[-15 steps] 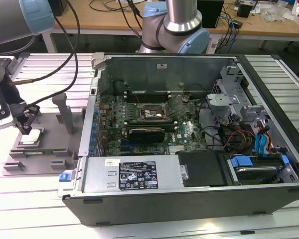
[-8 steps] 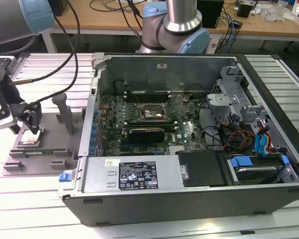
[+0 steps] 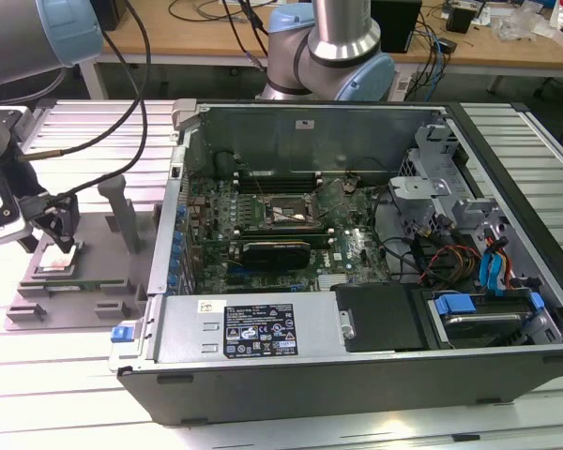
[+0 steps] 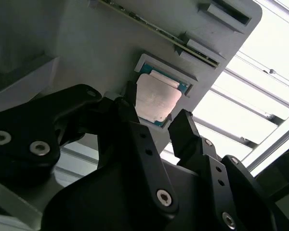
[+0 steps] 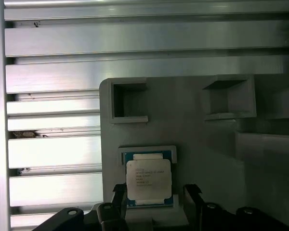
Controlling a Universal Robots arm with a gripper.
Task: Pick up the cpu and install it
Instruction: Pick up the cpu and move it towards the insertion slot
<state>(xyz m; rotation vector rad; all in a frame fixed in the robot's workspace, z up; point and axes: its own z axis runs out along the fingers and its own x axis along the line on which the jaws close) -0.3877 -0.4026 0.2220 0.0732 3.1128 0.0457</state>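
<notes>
The cpu (image 3: 56,266) (image 4: 157,97) (image 5: 148,177), a small square chip with a shiny silver top, lies flat in a shallow recess of the grey plastic tray (image 3: 38,302) (image 5: 192,139) at the exterior view's left. My gripper (image 3: 61,234) (image 4: 156,118) (image 5: 155,193) hangs open just over it. Its black fingers (image 5: 118,193) stand one on each side of the chip, and both wrist views show a gap to the chip's edges. The black socket (image 3: 281,214) on the motherboard stands open inside the computer case.
The open computer case (image 3: 357,356) lies on the slatted metal table (image 3: 38,375), to the exterior view's right of the tray. An upright post rises from the tray between gripper and case. Cables, drive bays and a black cover plate crowd the case's right half.
</notes>
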